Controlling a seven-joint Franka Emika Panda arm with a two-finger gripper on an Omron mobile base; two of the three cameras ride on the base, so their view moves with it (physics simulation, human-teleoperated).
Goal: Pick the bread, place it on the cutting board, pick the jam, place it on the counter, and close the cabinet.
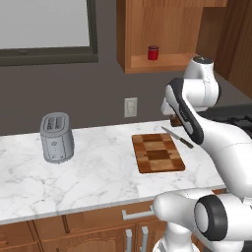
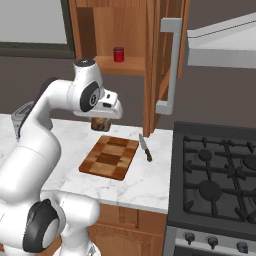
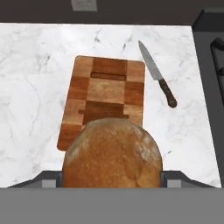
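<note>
My gripper (image 3: 112,177) is shut on the bread (image 3: 113,153), a round golden-brown bun, with a dark finger on each side of it. The right base view shows the bread (image 2: 101,125) hanging under the hand above the far end of the checkered cutting board (image 2: 110,157), apart from it. The board (image 1: 157,152) lies on the white marble counter (image 1: 98,172). A small red jam jar (image 1: 153,52) stands on the shelf of the wall cabinet, whose door (image 2: 160,65) stands open with its silver bar handle (image 2: 172,65) facing out.
A knife (image 2: 146,148) lies on the counter just right of the board. A silver toaster (image 1: 56,138) stands at the left. The black stove (image 2: 220,175) adjoins the counter's right end. A wall outlet (image 1: 130,107) sits behind the board.
</note>
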